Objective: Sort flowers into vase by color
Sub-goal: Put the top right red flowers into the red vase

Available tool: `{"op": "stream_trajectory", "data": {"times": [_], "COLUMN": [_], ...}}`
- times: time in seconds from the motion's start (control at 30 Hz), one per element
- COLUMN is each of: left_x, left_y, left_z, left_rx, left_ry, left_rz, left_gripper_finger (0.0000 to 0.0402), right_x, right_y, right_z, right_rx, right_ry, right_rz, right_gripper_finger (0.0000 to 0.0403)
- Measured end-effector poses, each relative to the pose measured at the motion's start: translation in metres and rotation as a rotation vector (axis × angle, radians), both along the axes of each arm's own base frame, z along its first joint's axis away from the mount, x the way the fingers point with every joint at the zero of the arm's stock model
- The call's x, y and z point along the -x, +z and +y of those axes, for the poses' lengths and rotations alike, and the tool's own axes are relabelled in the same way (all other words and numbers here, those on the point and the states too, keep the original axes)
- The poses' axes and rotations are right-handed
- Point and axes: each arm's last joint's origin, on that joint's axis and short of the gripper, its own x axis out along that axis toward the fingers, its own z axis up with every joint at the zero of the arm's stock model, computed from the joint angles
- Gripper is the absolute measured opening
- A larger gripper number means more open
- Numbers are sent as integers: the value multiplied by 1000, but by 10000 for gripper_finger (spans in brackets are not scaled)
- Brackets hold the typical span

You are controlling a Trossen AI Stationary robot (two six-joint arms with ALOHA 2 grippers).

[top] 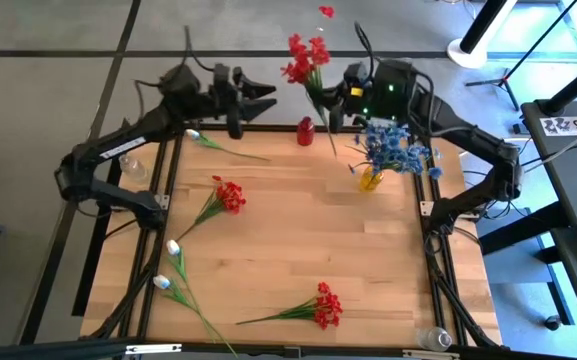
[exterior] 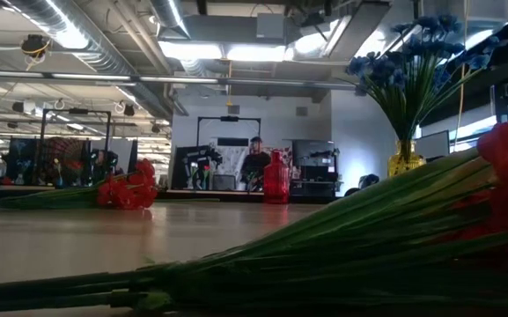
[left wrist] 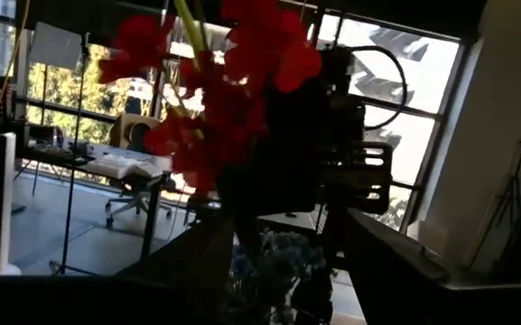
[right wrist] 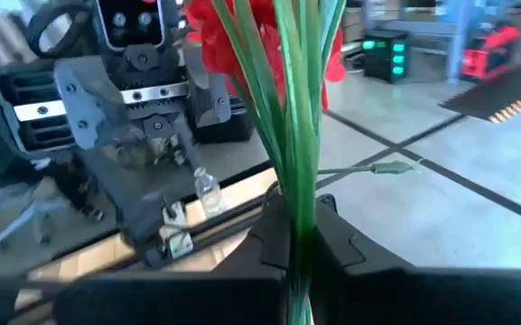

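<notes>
My right gripper (top: 330,108) has its fingers (right wrist: 274,236) clenched on a red spray (top: 306,60), stems pinched between them, blossoms rising well above, near the red vase (top: 305,131). My left gripper (top: 264,97) is moving just beside that spray, fingers apart and holding nothing. Other sprays lie on the worktop (top: 308,250).

Red flower spray (right wrist: 292,108): bundled green stems clamped between the right arm's two dark fingers (right wrist: 265,248), rising straight up from them; red blossoms at the far end. Left gripper (right wrist: 143,104): beyond the fingers, facing them, dark grey. Small clear bottle (right wrist: 208,191): by the desk (right wrist: 79,271) edge, past the fingers.
</notes>
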Motion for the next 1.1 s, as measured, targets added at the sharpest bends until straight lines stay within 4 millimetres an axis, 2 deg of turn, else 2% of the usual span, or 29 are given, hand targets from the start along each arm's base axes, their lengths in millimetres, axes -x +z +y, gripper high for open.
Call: {"op": "stream_trajectory", "data": {"times": [0.2,0.43,0.53,0.8,1.0,1.1], "left_x": [-39,-66,-69,-70,-69,-68], "left_y": [-20,-42,-47,-42,-38,-39], "left_z": [13,22,23,17,16,19], "left_rx": [-78,-89,-75,-70,-20,31], "left_ry": [15,72,74,42,11,5], "left_rz": [-73,-106,-97,-152,-200,-199], "left_gripper_finger": [199,198,198,198,196,180], "right_x": [1,-3,-3,-8,-21,-26], "right_y": [-8,-11,-11,-10,-24,-28], "right_z": [-24,-27,-27,-28,-35,-37], "right_rx": [55,155,195,228,191,173], "right_ry": [169,232,244,291,313,311], "right_rz": [7,27,31,-14,19,26], "right_gripper_finger": [11,8,9,10,18,23]}}
